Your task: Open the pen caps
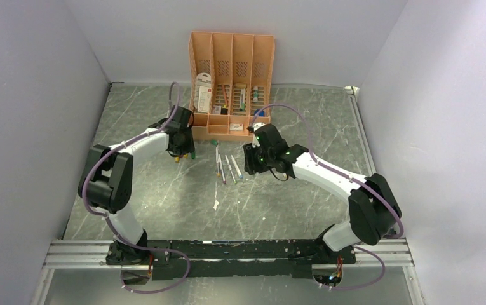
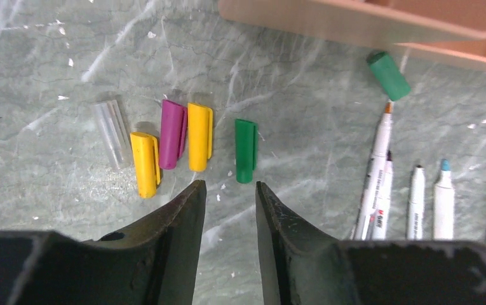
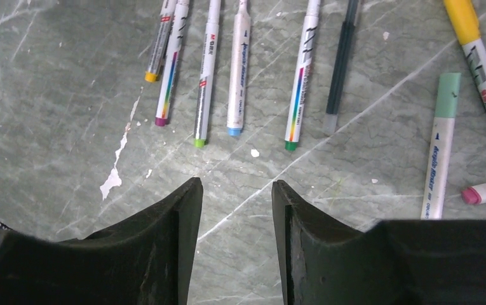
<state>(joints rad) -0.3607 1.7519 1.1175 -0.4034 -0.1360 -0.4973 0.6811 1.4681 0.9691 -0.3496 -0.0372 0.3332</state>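
Hovering low over the grey marbled surface, the left hand is holding its jaws apart with nothing between them. Loose pen caps are lying in a row just beyond it, running from ten o'clock round to twelve. First are a clear cap and a yellow cap, then a purple cap touching a second yellow cap. A green cap is lying a little apart from them, straight ahead of the fingertips. A darker green cap is lying tilted at two o'clock, near the edge of the peach organiser. At three o'clock, several uncapped pens are lying side by side, tips pointing toward twelve.

Seen from overhead, these pens are lying between the two hands, at six o'clock of the organiser. The right hand is also hovering with jaws parted, gripping nothing. Ahead of it, white-barrelled pens are lying fanned from eleven to one o'clock, their coloured ends pointing toward six. A dark slim pen is lying just right of them. A yellow-topped pen is lying slanted at two o'clock, and a mint-ended pen at three.
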